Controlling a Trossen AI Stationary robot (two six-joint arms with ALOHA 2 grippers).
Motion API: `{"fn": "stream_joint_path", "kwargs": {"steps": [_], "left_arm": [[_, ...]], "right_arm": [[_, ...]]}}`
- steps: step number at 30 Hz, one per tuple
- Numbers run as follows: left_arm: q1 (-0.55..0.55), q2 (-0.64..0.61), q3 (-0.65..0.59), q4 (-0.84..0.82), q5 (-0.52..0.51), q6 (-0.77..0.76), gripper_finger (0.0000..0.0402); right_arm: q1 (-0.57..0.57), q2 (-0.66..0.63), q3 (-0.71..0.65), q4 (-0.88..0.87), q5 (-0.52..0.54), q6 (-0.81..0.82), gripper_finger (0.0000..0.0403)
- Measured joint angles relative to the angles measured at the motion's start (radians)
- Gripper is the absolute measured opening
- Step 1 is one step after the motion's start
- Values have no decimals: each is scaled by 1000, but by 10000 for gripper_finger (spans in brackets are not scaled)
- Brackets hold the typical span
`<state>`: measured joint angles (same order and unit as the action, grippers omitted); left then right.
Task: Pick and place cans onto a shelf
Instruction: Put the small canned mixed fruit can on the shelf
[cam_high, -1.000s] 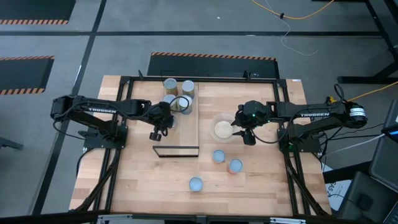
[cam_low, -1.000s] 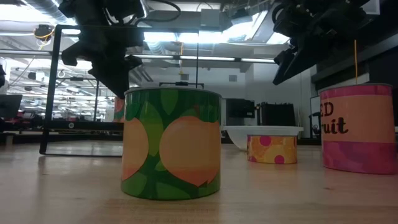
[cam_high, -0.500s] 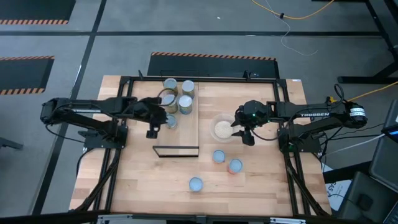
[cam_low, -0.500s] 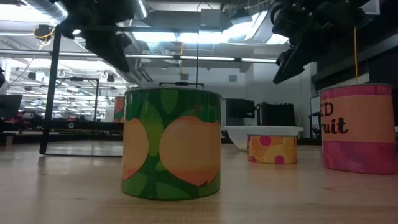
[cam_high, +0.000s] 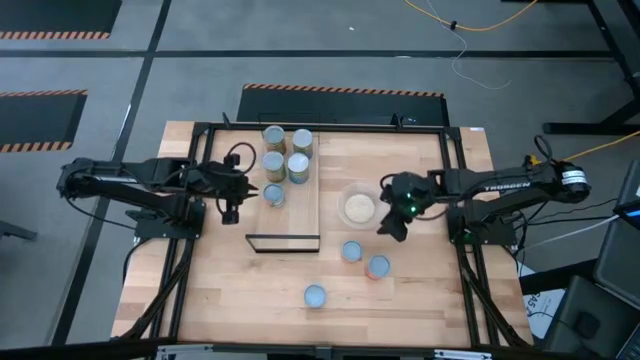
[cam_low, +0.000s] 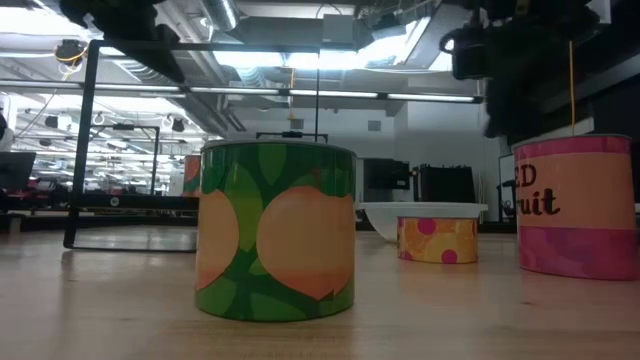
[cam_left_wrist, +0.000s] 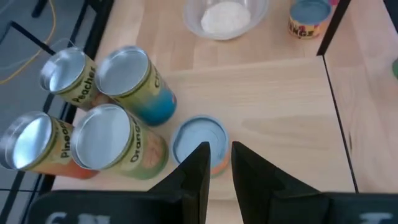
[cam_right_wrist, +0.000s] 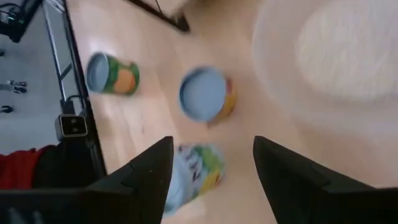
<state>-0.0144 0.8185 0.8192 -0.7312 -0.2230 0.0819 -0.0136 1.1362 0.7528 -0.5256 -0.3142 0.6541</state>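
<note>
Left gripper (cam_high: 231, 209) withdrawn off shelf (cam_high: 300, 205); cans (cam_left_wrist: 118, 134) read "Peaches", "Orange".
</note>
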Motion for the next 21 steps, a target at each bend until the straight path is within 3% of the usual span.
{"fn": "stream_joint_path", "kwargs": {"steps": [4,11,21], "left_arm": [[-18,-5,0,-1,-4,-1,58],[-36,0,0,-2,-4,-1,58],[-35,0,0,-2,-4,-1,58]], "right_arm": [[83,0,0,-32,11,150,225],[217,0,0,-57,151,344,225],[347,48,0,-90,211,468,225]]}}
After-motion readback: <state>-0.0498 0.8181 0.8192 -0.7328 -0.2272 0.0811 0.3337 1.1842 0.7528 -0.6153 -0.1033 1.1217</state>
